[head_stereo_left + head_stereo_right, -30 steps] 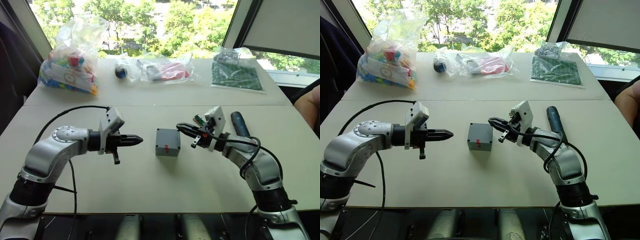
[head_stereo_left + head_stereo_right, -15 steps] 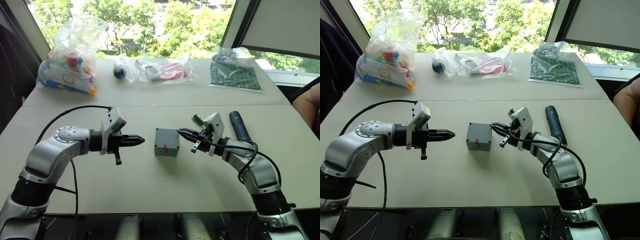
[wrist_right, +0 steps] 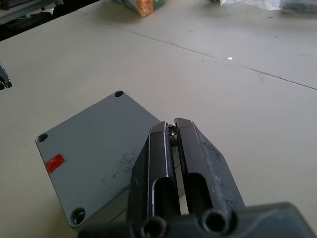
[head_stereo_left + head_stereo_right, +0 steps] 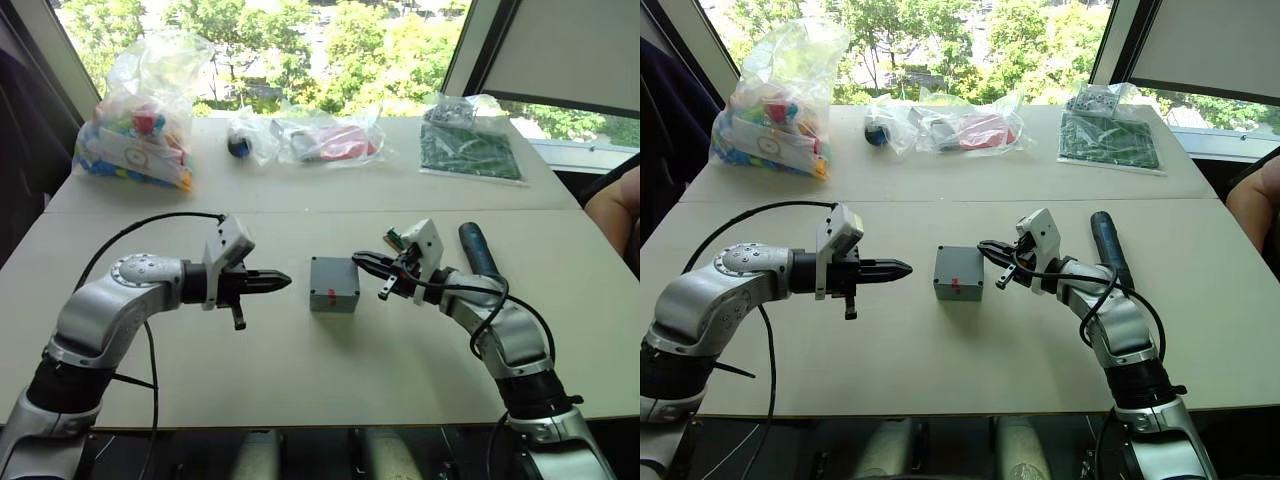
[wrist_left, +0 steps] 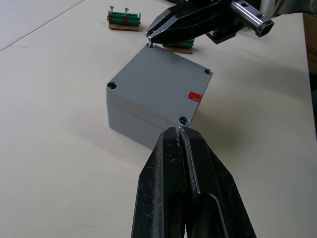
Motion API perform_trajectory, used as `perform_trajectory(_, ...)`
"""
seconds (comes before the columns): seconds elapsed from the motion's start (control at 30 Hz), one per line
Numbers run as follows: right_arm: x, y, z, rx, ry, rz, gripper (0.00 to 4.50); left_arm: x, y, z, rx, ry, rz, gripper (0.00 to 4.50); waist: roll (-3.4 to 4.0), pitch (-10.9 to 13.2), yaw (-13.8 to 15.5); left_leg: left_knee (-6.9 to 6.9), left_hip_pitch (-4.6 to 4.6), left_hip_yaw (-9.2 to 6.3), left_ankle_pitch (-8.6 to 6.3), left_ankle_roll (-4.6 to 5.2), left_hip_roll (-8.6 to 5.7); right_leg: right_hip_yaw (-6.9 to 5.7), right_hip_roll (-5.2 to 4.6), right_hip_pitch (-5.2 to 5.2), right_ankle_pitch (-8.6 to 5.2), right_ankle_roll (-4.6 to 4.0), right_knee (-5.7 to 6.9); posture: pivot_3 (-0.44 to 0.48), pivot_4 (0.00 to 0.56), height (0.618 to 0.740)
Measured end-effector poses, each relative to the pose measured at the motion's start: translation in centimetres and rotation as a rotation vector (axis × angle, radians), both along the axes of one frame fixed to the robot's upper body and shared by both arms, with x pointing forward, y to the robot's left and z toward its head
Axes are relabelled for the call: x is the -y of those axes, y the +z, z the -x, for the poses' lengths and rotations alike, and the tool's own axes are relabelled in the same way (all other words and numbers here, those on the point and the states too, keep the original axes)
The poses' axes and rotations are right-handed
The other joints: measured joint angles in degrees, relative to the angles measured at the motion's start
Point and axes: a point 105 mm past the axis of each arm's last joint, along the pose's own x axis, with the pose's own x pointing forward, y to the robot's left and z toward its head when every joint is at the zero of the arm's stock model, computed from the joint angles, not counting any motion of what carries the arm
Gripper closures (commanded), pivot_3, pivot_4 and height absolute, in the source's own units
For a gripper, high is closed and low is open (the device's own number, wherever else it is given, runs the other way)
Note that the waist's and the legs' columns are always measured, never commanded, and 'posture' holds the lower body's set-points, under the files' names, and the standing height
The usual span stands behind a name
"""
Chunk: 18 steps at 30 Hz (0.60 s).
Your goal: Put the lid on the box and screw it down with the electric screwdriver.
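The grey box (image 4: 334, 290) stands in the middle of the table with the flat grey lid (image 5: 161, 84) lying on top of it, corner holes showing and a red mark (image 5: 195, 97) on its face. My left gripper (image 4: 287, 281) is shut and empty, its tips just short of the near left corner hole (image 5: 184, 120). My right gripper (image 4: 356, 259) is shut on a small screw (image 3: 172, 129), held right at the opposite corner of the lid. The dark electric screwdriver (image 4: 478, 250) lies on the table behind my right forearm.
Small green connectors (image 5: 124, 20) lie on the table just past the box. Along the far edge are a bag of colourful parts (image 4: 140, 125), clear bags (image 4: 320, 140) and a green-filled bag (image 4: 472, 150). A person's arm (image 4: 615, 215) shows at the right edge.
My right gripper has dipped and settled closer to the lid's corner with the screw. The left gripper has crept slightly towards the box.
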Motion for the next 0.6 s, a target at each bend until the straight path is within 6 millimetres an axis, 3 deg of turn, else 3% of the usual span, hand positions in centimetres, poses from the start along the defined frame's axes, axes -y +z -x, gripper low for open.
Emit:
perform_trajectory(0.4, 0.04, -0.07, -0.54, -0.023, 0.005, 0.019, 4.40, 0.19, -0.01, -0.12, 0.004, 0.009, 0.011, 4.50, 0.00, 0.00, 0.03, 0.00, 0.00, 0.00, 0.00, 0.00, 0.00, 0.00, 0.00, 0.00, 0.01, 0.01, 0.00, 0.000, 0.150, 0.740)
perform_trajectory(0.53, 0.05, -0.13, -0.67, -0.028, 0.003, 0.018, 3.30, 0.17, -0.04, -0.16, 0.005, 0.014, 0.010, 4.50, 0.00, 0.00, 0.04, 0.00, 0.00, 0.01, 0.00, 0.00, 0.00, 0.00, -0.01, 0.00, 0.01, 0.01, 0.00, 0.000, 0.150, 0.740)
perform_trajectory(0.6, 0.05, -0.13, -0.66, -0.029, 0.005, 0.017, 2.31, 0.17, -0.17, -0.05, 0.002, 0.014, 0.009, 4.50, 0.00, 0.00, 0.02, 0.00, 0.00, 0.00, 0.00, 0.00, 0.00, 0.00, 0.00, 0.00, 0.01, 0.01, 0.00, 0.000, 0.150, 0.740)
